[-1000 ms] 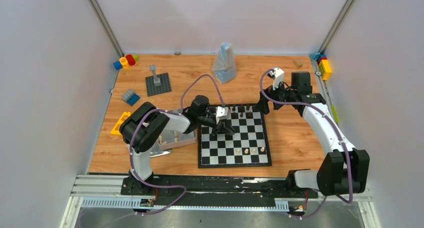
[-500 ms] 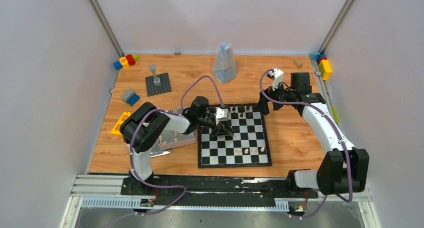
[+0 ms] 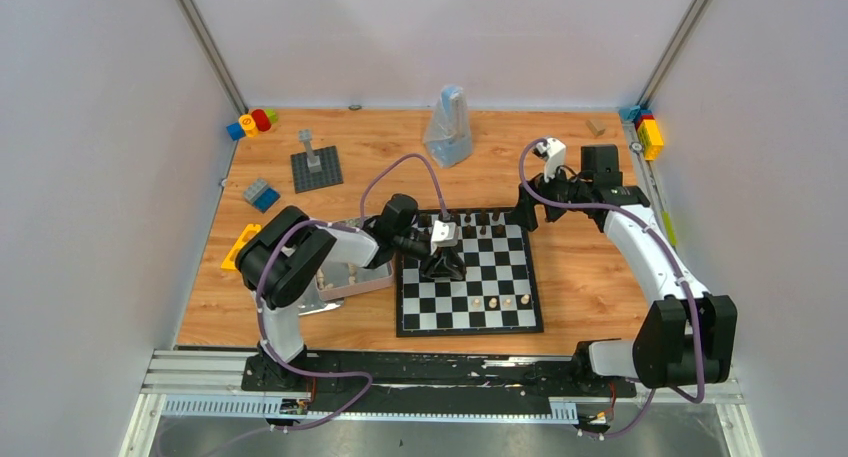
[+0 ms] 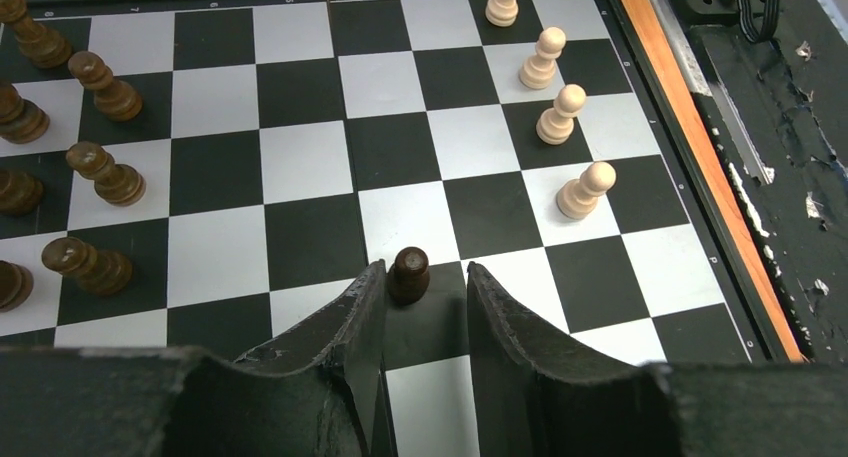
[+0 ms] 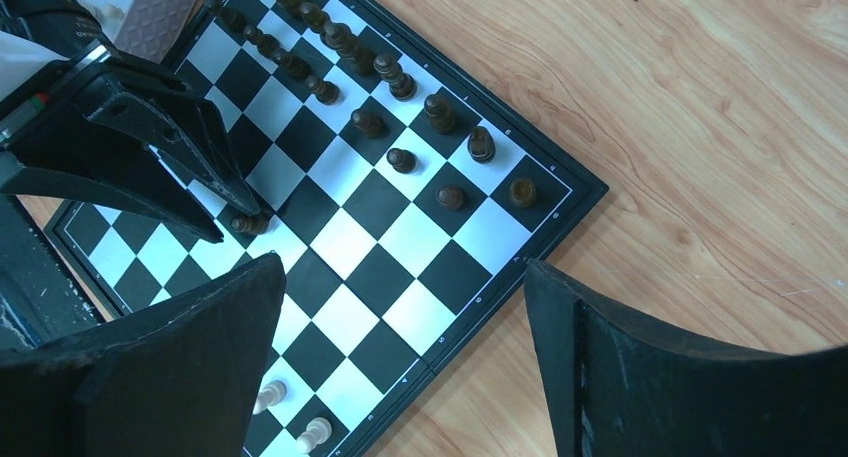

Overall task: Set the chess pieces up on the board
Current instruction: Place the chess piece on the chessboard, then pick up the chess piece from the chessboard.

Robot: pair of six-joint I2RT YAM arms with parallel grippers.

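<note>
A wooden counter (image 3: 400,157) fills the scene, walled in white on three sides. Two black and white robot arms reach from its near edge. The left arm (image 3: 300,257) bends across to the board's left half. The right arm (image 3: 640,242) stretches forward along the right side and ends above the board's far right corner.

The board (image 3: 455,317), black and white squares in a thin black border, lies flat at the centre of the counter. A pale pink plastic box (image 3: 372,283) sits just beside its left edge, partly under the left arm, with pale pieces inside.

The left jaws are low over the board and apart, straddling a single dark pawn (image 4: 408,274) that stands upright on a dark square. One finger looks to touch it; the other leaves a gap. The right jaws hang above the board, spread wide, with nothing between them.

Dark pieces (image 3: 485,220) crowd the two far rows. Four cream pawns (image 4: 585,190) stand in a line in the second row from the near edge, on the right.
</note>
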